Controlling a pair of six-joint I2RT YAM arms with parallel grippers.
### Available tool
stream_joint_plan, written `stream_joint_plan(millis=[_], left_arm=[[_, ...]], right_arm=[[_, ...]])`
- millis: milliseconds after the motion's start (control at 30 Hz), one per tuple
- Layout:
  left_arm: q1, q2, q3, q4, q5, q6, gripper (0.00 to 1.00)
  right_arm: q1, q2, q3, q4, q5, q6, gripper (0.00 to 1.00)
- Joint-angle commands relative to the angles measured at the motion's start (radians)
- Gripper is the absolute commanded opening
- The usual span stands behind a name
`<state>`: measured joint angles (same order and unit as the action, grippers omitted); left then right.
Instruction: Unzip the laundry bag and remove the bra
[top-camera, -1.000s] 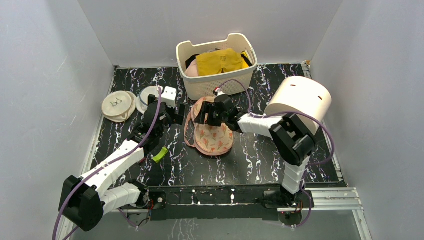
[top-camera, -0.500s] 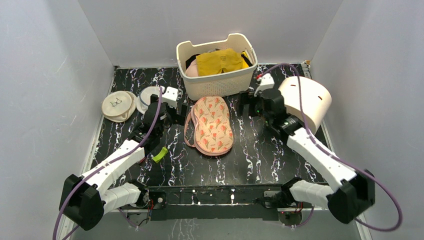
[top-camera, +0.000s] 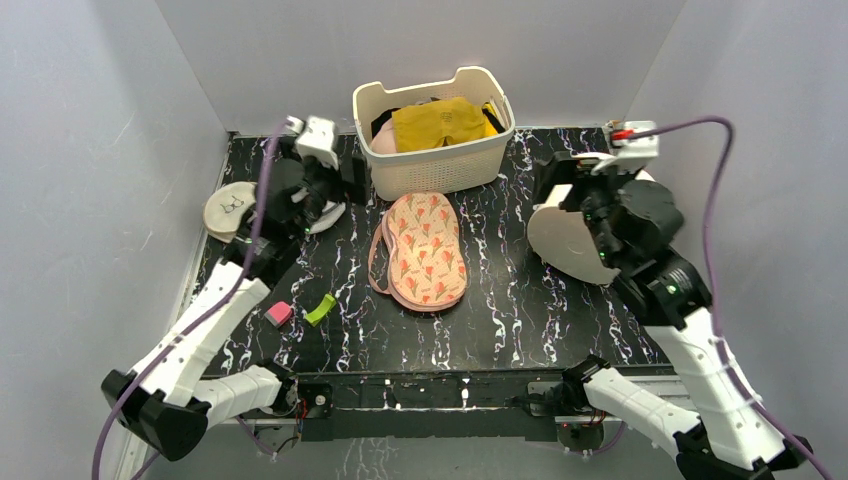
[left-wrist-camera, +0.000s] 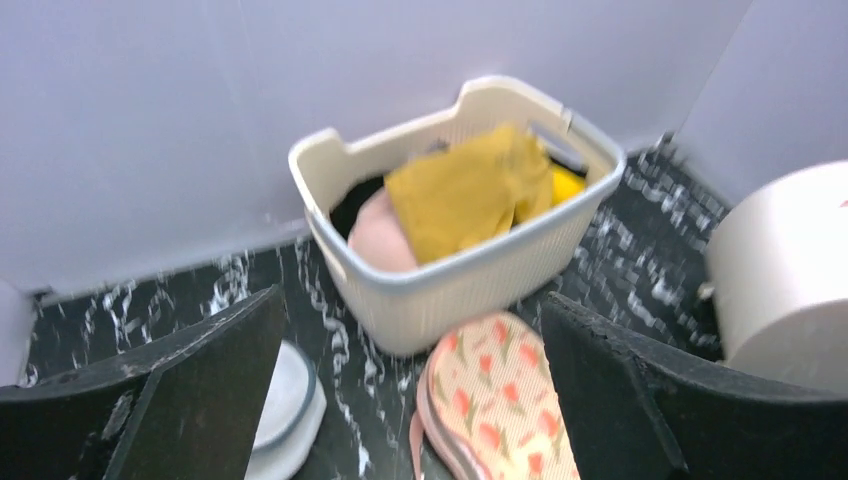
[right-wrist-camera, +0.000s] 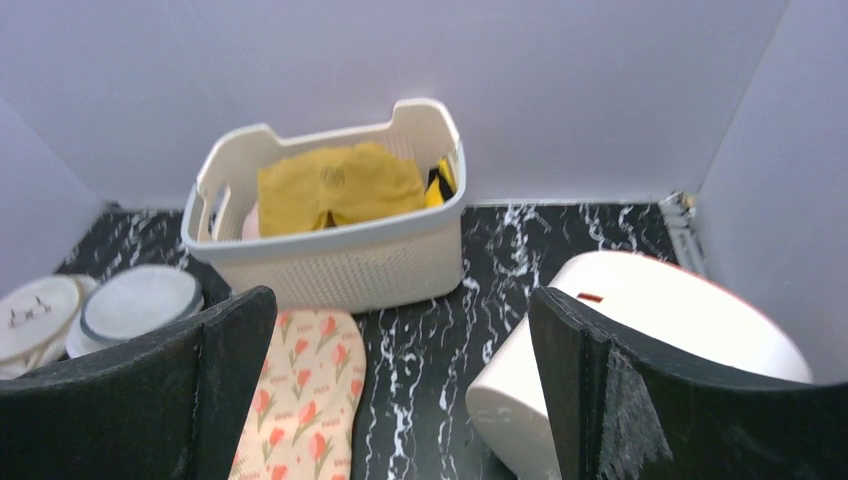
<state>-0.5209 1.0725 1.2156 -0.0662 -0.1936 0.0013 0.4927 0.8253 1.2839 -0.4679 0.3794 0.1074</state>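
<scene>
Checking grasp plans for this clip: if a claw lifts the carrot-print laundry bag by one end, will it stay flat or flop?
Probably flops: the laundry bag lies flat and thin like soft cloth. Likely light, since no bulge shows. Its pink loop would probably dangle.

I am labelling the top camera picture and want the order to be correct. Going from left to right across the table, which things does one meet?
Round mesh disc → small pink piece → small green piece → laundry bag → white drum. The basket stands behind the bag, so it is left out.
</scene>
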Motion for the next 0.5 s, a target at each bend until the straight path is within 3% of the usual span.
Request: stream_joint_plan(millis=[0,200,467], left_arm=[[-0.004,-0.051,0.144,-0.097,0.036,-0.019,0.98],[-0.004,-0.049,0.259,-0.13,0.007,0.021,0.98],[-0.004,-0.058,0.275,-0.102,-0.008,0.017,0.98]], right_arm=[[0.0,-0.019,0.09,-0.023,0.055,-0.047,0.98],[0.0,0.011,0.147,-0.019,0.113,-0.031,0.98],[-0.001,-0.009,0.146,-0.011,0.12,-0.038,0.98]])
